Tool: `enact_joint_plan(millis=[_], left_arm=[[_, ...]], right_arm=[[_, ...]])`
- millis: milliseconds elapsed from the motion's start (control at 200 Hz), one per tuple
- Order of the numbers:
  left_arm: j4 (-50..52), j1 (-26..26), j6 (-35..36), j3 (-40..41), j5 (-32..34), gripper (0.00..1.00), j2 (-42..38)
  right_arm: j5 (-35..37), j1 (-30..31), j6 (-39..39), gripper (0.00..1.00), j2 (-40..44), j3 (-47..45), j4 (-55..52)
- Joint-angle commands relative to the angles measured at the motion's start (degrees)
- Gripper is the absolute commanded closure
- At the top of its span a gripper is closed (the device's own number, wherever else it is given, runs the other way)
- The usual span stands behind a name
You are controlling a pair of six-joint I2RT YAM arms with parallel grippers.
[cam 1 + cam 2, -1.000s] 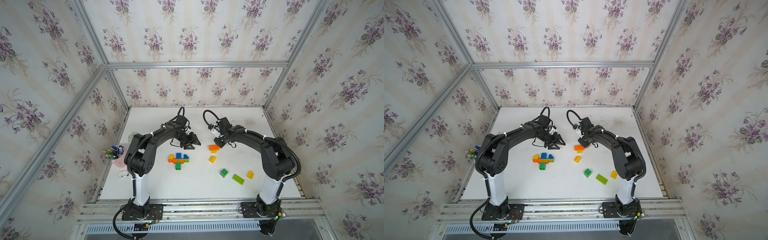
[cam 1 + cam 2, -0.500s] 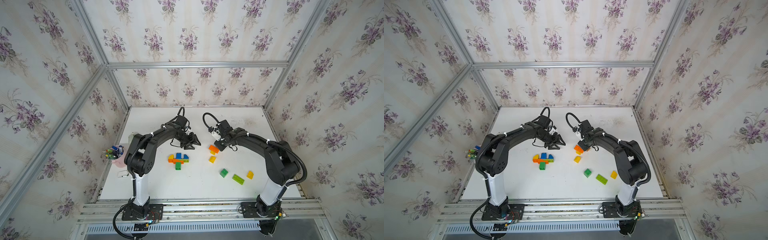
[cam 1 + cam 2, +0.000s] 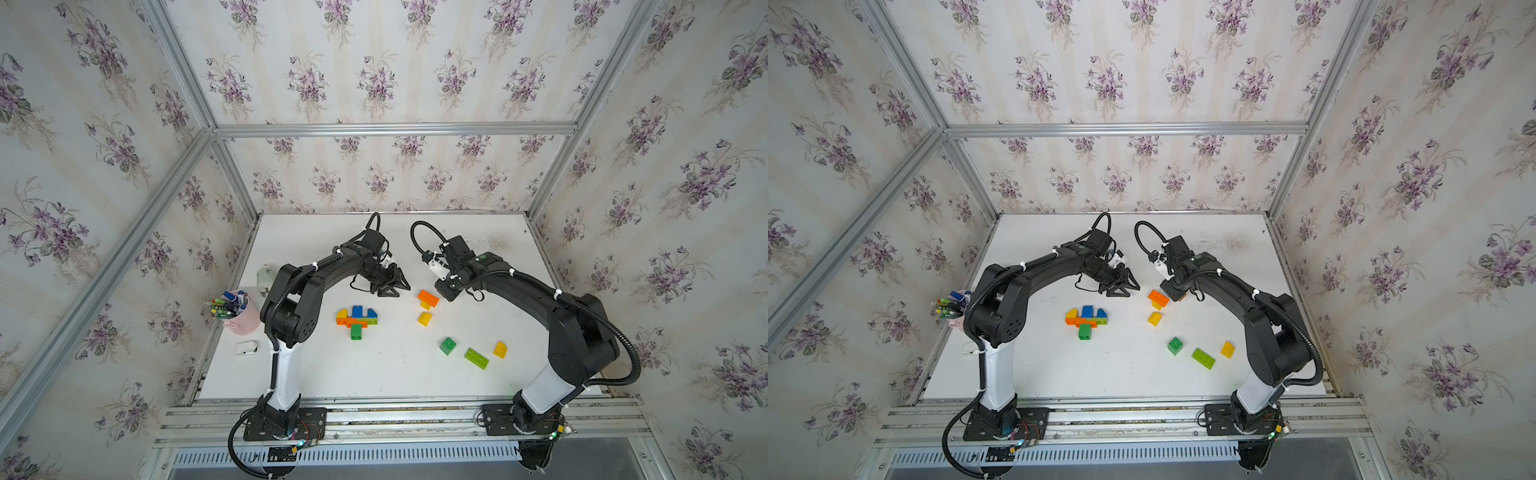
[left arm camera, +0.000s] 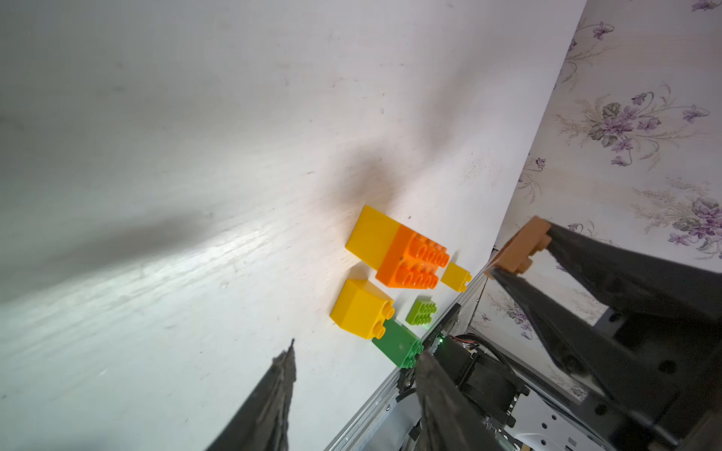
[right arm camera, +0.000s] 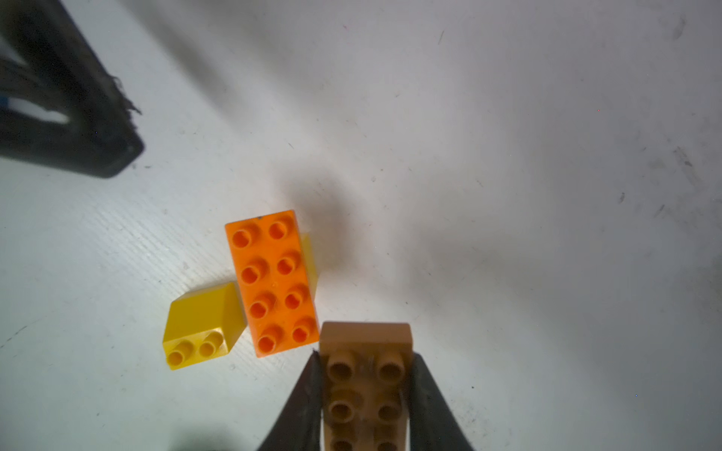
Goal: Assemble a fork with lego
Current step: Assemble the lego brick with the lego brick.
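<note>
The right gripper (image 5: 365, 394) has moved a little away from the orange brick (image 5: 273, 283), and it is closed on a brown brick (image 5: 365, 351) just beside it. The left gripper (image 4: 351, 375) hovers with jaws apart, holding nothing, near the assembled lego piece (image 3: 356, 319) on the table (image 3: 374, 374).

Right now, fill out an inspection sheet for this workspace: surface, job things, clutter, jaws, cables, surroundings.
Surface: white table, scuffed, grey marks near the back.
Job's things: part-built assembly of orange, yellow, blue and green bricks; orange brick on a yellow one; loose yellow brick, green brick, lime brick, yellow sloped brick.
Clutter: pink cup of markers; small white object at the table's left edge.
Grippers: right gripper jaws shut on brown brick; left gripper jaws apart, empty.
Cables: black cable loops above both wrists; wiring at the bases.
Surroundings: floral-papered walls, aluminium frame.
</note>
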State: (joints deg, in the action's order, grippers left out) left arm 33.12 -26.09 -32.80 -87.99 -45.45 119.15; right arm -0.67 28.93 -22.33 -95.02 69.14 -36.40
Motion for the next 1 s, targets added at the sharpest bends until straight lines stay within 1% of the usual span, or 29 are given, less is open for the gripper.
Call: enact_joint_plan(millis=[0, 85, 250, 525, 734, 994], left_arm=[[-0.9, -0.7, 0.1, -1.8, -1.8, 0.52, 1.1], [-0.8, -0.8, 0.3, -2.0, -2.2, 0.54, 1.4], [-2.0, -0.7, 0.5, -0.7, -2.5, 0.53, 1.3], [-4.3, -0.4, 0.0, -0.2, -3.7, 0.52, 1.8], [-5.7, -0.1, -0.5, 0.6, -4.8, 0.52, 2.0], [-6.8, -0.1, -1.0, 1.2, -5.4, 0.52, 2.5]], right_arm=[[-7.9, 0.1, -3.0, 0.75, 0.1, 0.3, -4.7], [-10.0, 0.2, -3.9, 0.75, -0.3, 0.4, -5.3], [-9.8, 0.5, -5.3, 0.73, -1.8, 1.5, -6.3], [-7.6, 0.7, -6.2, 0.73, -5.8, 5.0, -9.3], [-6.6, 0.7, -6.8, 0.74, -7.2, 7.1, -10.0], [-5.7, 0.7, -7.6, 0.74, -9.4, 7.7, -10.5]])
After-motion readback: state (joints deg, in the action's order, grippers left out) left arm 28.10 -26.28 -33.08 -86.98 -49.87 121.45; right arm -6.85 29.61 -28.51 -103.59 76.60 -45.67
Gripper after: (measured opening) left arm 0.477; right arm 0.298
